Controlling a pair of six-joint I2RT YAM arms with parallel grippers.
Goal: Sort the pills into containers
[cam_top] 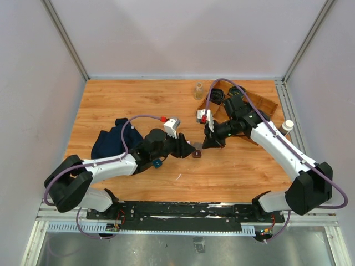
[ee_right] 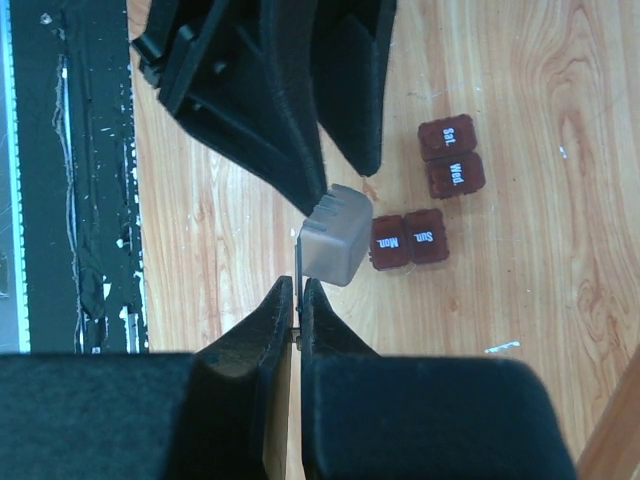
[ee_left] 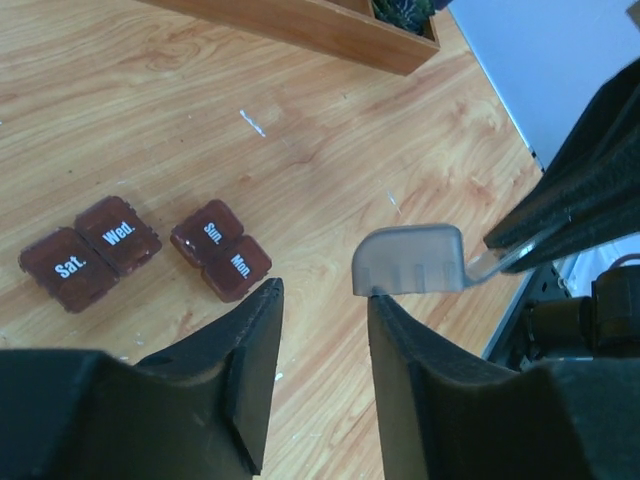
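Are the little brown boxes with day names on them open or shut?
Shut. All four brown boxes have their tops lying flat and closed, with Sat., Wed., Sun. and Mon. facing up in both wrist views.

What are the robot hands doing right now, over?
Right gripper shut on grey box. Left gripper open beside it. Brown pill boxes closed, untouched. Nothing blocking.
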